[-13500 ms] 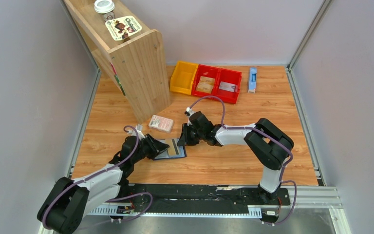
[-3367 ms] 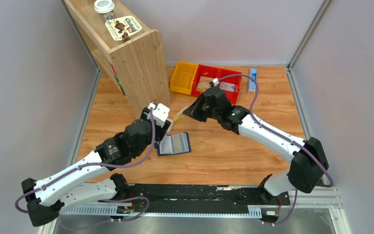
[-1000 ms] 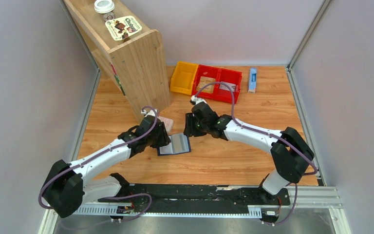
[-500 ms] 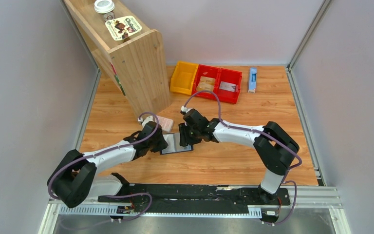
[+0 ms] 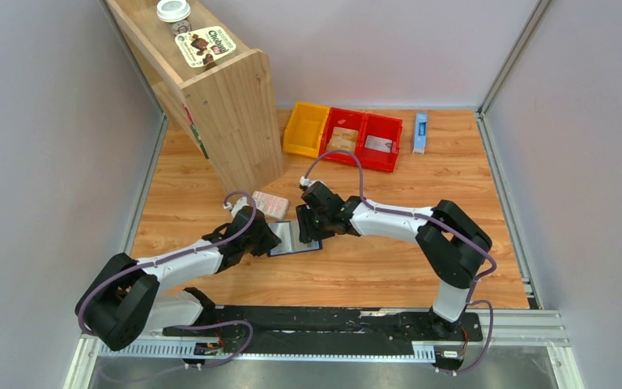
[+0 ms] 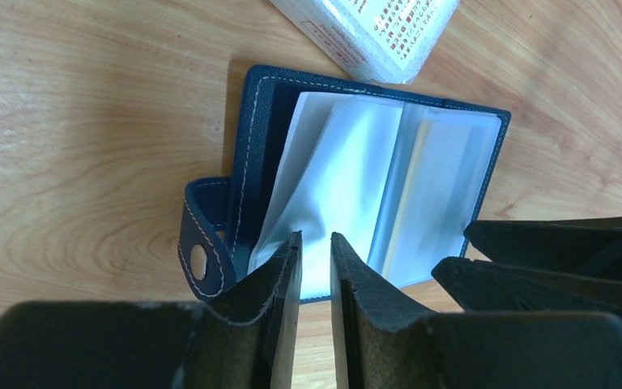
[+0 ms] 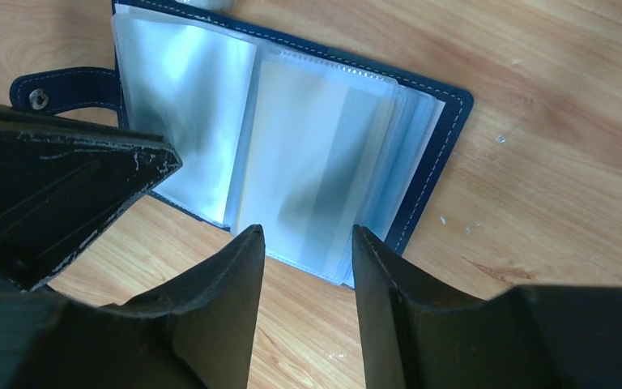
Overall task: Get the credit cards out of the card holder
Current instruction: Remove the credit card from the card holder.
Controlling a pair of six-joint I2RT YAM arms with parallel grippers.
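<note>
a: where is the card holder?
b: the card holder [image 5: 296, 247] lies open and flat on the wooden table [image 5: 372, 271], clear sleeves [image 7: 308, 154] facing up, between the two grippers. a pink-and-white packet [image 5: 269, 203] sits just beside its far edge.
a: and the left gripper?
b: the left gripper [image 5: 271, 239] is down at the half that carries the snap strap [image 6: 198, 258]. its fingers [image 6: 275, 275] stand a slim gap apart over the near edge of a sleeve, and i see nothing clamped between them.
a: the right one?
b: the right gripper [image 5: 300, 235] is at the opposite half. its jaws are released, wider than the left pair, with the edge of the sleeve stack showing in the gap. whether the fingertips touch the plastic i can't tell.
a: any cards?
b: a thin tan-yellow strip [image 6: 409, 194] shows inside one sleeve in the left wrist view, but too little of it to say more. well apart, at the back, a tan card [image 5: 342, 139] lies in one red bin [image 5: 348, 117] and a pale card [image 5: 379, 144] in the other red bin [image 5: 382, 121], with a yellow bin [image 5: 306, 126] alongside.
</note>
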